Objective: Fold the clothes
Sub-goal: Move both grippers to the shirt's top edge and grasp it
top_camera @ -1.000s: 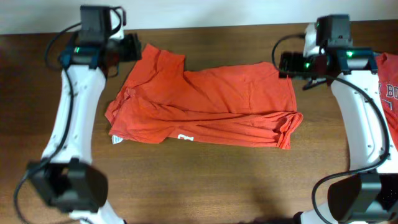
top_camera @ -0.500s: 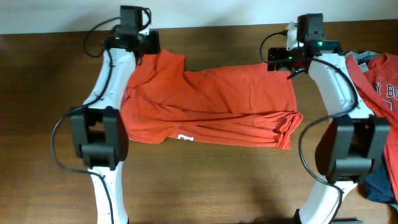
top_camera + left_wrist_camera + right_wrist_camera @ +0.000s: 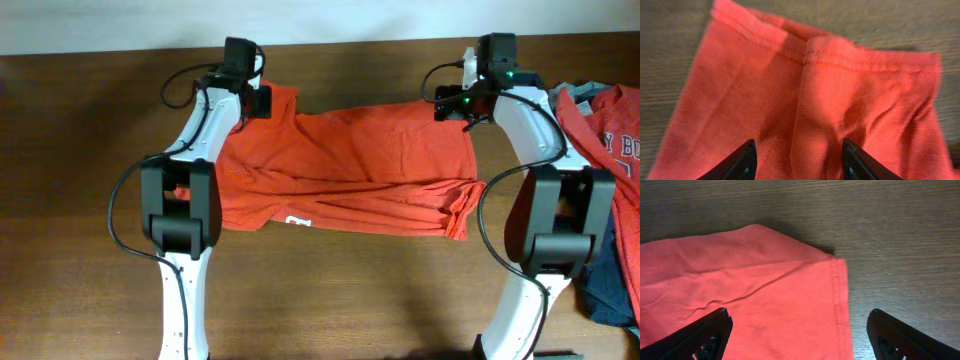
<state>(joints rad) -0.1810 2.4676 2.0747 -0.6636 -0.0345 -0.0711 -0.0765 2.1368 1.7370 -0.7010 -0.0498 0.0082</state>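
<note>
An orange-red T-shirt (image 3: 340,165) lies partly folded across the middle of the wooden table, a small white tag (image 3: 296,221) at its front edge. My left gripper (image 3: 262,100) is open over the shirt's far left corner; the left wrist view shows the hemmed cloth (image 3: 815,90) between the fingertips (image 3: 798,150). My right gripper (image 3: 450,105) is open over the shirt's far right corner; the right wrist view shows that corner and hem (image 3: 790,300) between the wide-spread fingers (image 3: 799,325). Neither gripper holds cloth.
A pile of other clothes (image 3: 612,130) lies at the table's right edge: a red garment with white lettering on top, grey and navy cloth (image 3: 610,290) below. The table's back edge meets a white wall (image 3: 320,20).
Both arms have swung inward from the outer sides. The left gripper moved right onto the shirt's far left corner. The right gripper shifted slightly onto the far right corner. The shirt has not moved.
</note>
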